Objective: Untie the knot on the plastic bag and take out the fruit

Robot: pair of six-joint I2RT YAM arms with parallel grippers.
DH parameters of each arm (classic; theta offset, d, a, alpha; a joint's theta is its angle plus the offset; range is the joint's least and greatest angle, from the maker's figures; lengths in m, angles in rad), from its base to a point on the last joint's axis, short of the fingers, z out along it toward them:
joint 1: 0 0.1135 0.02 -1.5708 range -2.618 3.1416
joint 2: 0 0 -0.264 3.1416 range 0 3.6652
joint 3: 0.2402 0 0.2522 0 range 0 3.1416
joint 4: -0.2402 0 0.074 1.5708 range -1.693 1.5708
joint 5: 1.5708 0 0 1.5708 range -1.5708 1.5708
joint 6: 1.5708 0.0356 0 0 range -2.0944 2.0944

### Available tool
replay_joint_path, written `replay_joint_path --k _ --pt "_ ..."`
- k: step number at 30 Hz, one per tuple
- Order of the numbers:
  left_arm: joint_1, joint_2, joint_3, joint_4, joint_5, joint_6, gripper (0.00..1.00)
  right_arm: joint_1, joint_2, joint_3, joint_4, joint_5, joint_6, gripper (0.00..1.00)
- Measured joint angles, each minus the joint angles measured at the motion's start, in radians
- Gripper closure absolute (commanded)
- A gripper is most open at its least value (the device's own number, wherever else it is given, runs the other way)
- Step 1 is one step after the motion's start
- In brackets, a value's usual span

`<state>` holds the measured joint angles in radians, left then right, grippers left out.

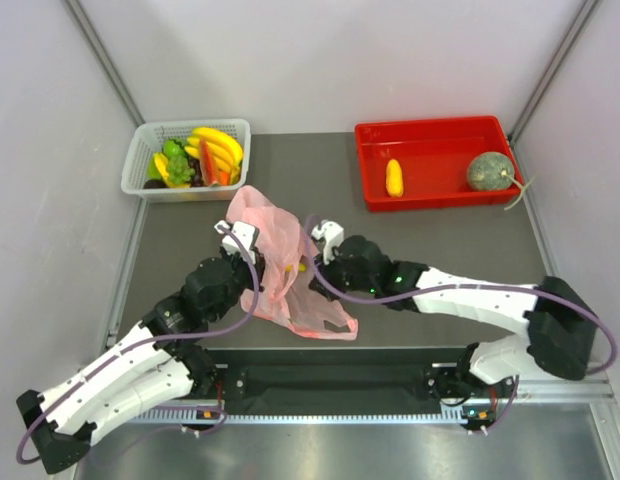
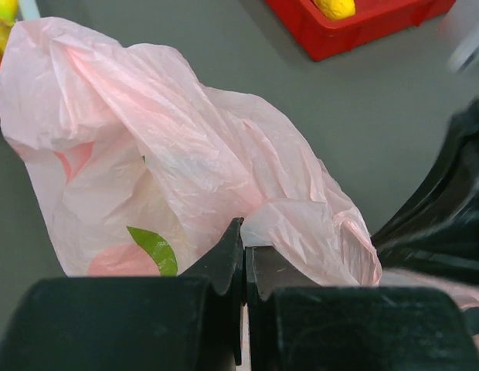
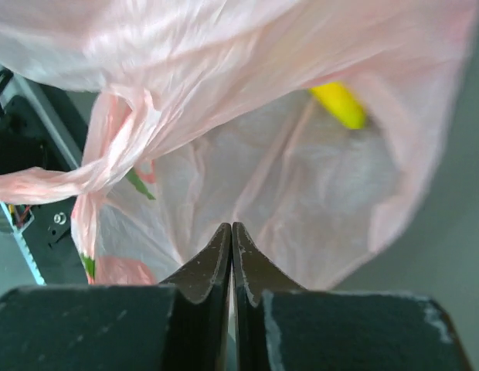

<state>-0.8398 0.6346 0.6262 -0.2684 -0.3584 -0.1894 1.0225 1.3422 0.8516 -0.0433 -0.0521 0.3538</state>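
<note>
The pink plastic bag [image 1: 278,250] is held up by my left gripper at the table's middle. My left gripper [image 1: 258,270] is shut, pinching the film [image 2: 224,154] at its tips [image 2: 244,236]. My right gripper [image 1: 310,270] is shut too, but empty. One small yellow banana [image 3: 340,104] lies inside the bag. No tied knot shows; a twisted handle strand [image 3: 108,166] runs loose. A pink shape with a green leaf [image 2: 154,249] shows on the film, print or fruit I cannot tell. The green melon [image 1: 490,171] and a yellow oblong [image 1: 394,178] lie in the red tray [image 1: 435,133].
A white basket [image 1: 140,150] at the back left holds larger bananas, grapes and red-orange slices. White walls close in the table on the left, back and right. The arms' bases and a black rail run along the near edge.
</note>
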Motion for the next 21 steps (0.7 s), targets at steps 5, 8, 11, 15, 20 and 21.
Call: replay_joint_path --k 5,8,11,15,20,21 --pt "0.0 -0.008 0.0 -0.016 -0.043 -0.06 1.0 0.041 0.176 0.016 0.079 -0.019 0.003 1.0" --pt "0.0 -0.001 0.0 -0.017 -0.055 -0.095 1.0 0.041 0.248 0.049 0.109 -0.003 0.003 0.96" --pt "0.0 0.014 0.0 -0.01 -0.058 -0.126 1.0 0.041 0.293 0.108 0.133 0.038 0.006 0.83" --pt "0.0 0.039 0.0 0.017 -0.065 -0.159 1.0 0.041 0.357 0.21 0.176 0.136 0.031 0.35" --pt "0.01 0.048 0.0 0.036 -0.138 -0.166 1.0 0.04 0.447 0.317 0.159 0.28 0.072 0.15" --pt "0.014 0.048 -0.003 0.039 -0.151 -0.164 1.0 0.039 0.468 0.335 0.15 0.307 0.08 0.14"
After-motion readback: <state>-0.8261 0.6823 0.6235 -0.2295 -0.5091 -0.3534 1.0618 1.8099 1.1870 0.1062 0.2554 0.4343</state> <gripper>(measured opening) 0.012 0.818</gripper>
